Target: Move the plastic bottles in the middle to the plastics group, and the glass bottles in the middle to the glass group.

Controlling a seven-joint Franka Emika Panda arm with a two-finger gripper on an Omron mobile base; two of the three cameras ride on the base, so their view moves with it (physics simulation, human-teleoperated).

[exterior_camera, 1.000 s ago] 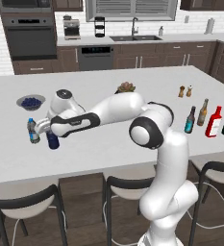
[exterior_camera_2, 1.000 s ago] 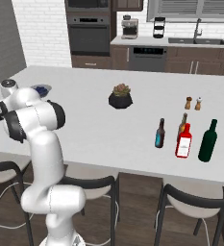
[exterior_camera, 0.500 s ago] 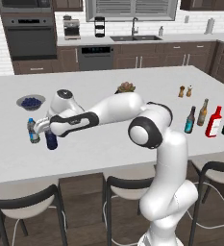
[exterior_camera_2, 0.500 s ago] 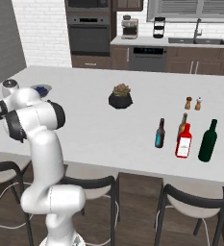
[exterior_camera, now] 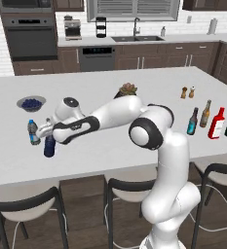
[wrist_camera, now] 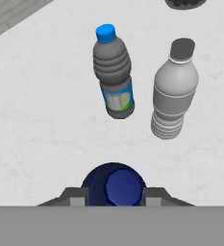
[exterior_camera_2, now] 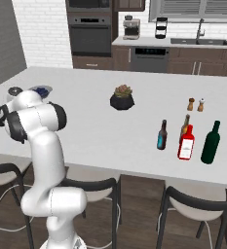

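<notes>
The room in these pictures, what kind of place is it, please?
It looks like a home kitchen, rendered in simulation. A long white island counter has stools along its near side; behind it stand a built-in oven and a sink with a tap under a window.

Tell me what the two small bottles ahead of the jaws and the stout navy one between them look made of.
The blue-capped ribbed bottle and the pale grey-capped bottle look like thin plastic: ribbed, squat water-bottle shapes, dull sheen. The stout navy-blue bottle seems opaque plastic, glossy and rounded, though the look leaves it open.
</notes>
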